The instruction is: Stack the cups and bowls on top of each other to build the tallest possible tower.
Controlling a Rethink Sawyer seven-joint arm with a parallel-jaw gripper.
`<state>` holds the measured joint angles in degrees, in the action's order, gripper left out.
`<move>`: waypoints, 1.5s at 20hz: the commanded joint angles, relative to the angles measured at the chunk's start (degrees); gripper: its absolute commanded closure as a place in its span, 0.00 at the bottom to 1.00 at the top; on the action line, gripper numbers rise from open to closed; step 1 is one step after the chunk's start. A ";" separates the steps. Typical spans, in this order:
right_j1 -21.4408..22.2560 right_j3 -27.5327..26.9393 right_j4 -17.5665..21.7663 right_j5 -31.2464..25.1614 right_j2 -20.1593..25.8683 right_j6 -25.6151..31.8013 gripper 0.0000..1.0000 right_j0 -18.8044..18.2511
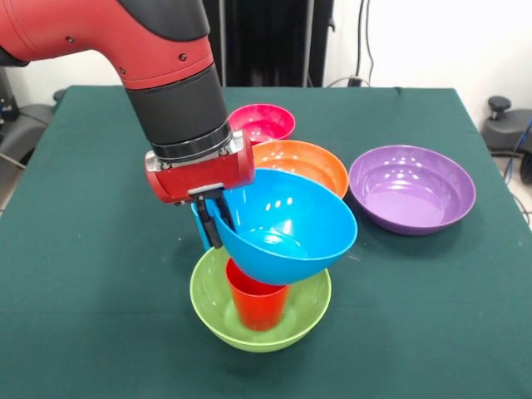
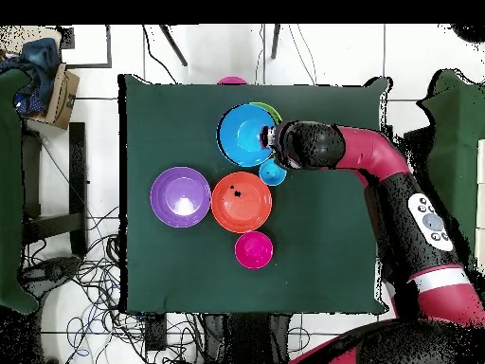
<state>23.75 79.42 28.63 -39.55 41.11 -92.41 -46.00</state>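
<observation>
Here you see the green table (image 1: 432,316) with the red and black arm (image 1: 125,41) coming down over it. The gripper (image 1: 212,218) is closed on the near rim of the blue bowl (image 1: 287,224) and holds it tilted in the air, its opening turned up and toward the front camera. Right under it the lime green bowl (image 1: 259,320) stands on the table, and the red cup (image 1: 256,301) stands upright inside this bowl; the blue bowl's bottom seems to touch the cup's rim, but you cannot be sure from this angle. Behind, the purple bowl (image 1: 411,187) sits apart on the cloth, the orange bowl (image 1: 303,162) just beside it, and the small pink-red bowl (image 1: 262,122) farther back. In the overhead view a light blue cup (image 2: 273,172) lies next to the orange bowl.
</observation>
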 commanded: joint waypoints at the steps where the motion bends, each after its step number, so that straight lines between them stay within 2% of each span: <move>1: -3.13 -3.59 1.85 1.10 -3.66 1.75 1.00 0.19; 8: -3.81 -4.11 2.19 1.78 -3.59 2.03 1.00 0.07; 18: -5.33 -3.94 1.36 1.66 -1.39 5.34 1.00 -1.81; 19: -5.50 -3.83 1.15 1.70 -0.97 5.87 0.00 -2.16; 22: -5.30 -4.42 1.34 -1.95 -0.42 9.51 0.00 -2.29; 30: -5.26 -3.99 2.06 -1.38 0.20 9.96 0.00 -2.73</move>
<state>21.30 78.61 28.37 -39.53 41.12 -92.41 -49.20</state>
